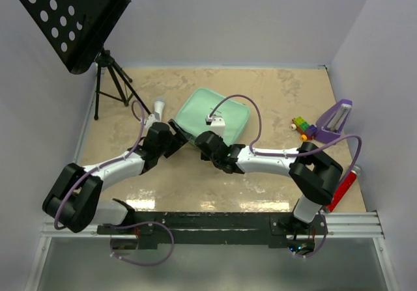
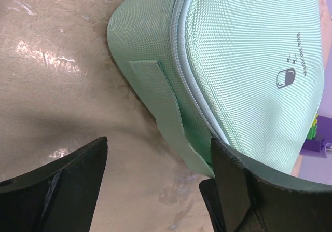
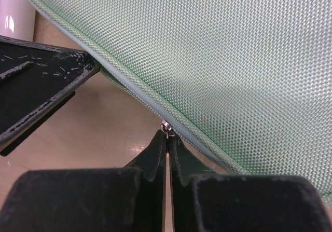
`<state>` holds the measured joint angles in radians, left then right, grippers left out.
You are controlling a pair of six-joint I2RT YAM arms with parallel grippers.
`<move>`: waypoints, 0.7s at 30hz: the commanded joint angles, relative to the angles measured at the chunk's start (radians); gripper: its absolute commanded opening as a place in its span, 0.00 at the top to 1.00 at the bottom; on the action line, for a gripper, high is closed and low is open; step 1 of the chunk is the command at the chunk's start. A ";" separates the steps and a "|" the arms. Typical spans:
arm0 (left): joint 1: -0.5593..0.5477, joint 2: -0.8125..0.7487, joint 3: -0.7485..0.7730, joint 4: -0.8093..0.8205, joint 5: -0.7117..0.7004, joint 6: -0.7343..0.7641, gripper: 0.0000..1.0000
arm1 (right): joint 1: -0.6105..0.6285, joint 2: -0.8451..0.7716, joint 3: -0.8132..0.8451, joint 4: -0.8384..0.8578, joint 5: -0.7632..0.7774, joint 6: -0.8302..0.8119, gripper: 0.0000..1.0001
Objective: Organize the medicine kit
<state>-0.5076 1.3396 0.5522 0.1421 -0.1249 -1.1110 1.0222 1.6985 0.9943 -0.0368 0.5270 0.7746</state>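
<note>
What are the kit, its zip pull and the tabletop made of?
Kit: matte mint woven fabric, probably nylon; the weave texture is plain in both wrist views, so it is not hard plastic. Zip pull: small shiny silver ring, likely metal. Tabletop: glossy beige marbling with glare; stone or laminate, cannot tell.

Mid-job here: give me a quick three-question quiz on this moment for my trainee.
1. True or false: the left gripper has its jaws shut on the medicine kit.
2. Pick one. The right gripper has its jaws: A) wide open; B) closed on the zipper pull; C) out of view.
3. Fill in: the small printed mark on the kit's lid is shaped like a ____.

Key
1. False: the jaws stand open, with the kit's corner by one of them.
2. B.
3. Capsule: see the capsule mark in the left wrist view.
</note>
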 commanded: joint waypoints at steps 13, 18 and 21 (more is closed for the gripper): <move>-0.028 0.180 0.143 -0.027 -0.079 0.000 0.34 | 0.006 -0.063 -0.013 -0.015 -0.001 0.014 1.00; -0.013 0.234 0.218 -0.099 -0.111 0.043 0.51 | 0.004 -0.091 -0.058 -0.081 0.024 0.046 1.00; 0.006 0.260 0.252 -0.127 -0.111 0.057 0.62 | 0.004 -0.140 -0.112 -0.109 0.037 0.072 1.00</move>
<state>-0.5316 1.5631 0.7322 0.0406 -0.1677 -1.0889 1.0195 1.6421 0.9405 -0.0605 0.5343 0.7998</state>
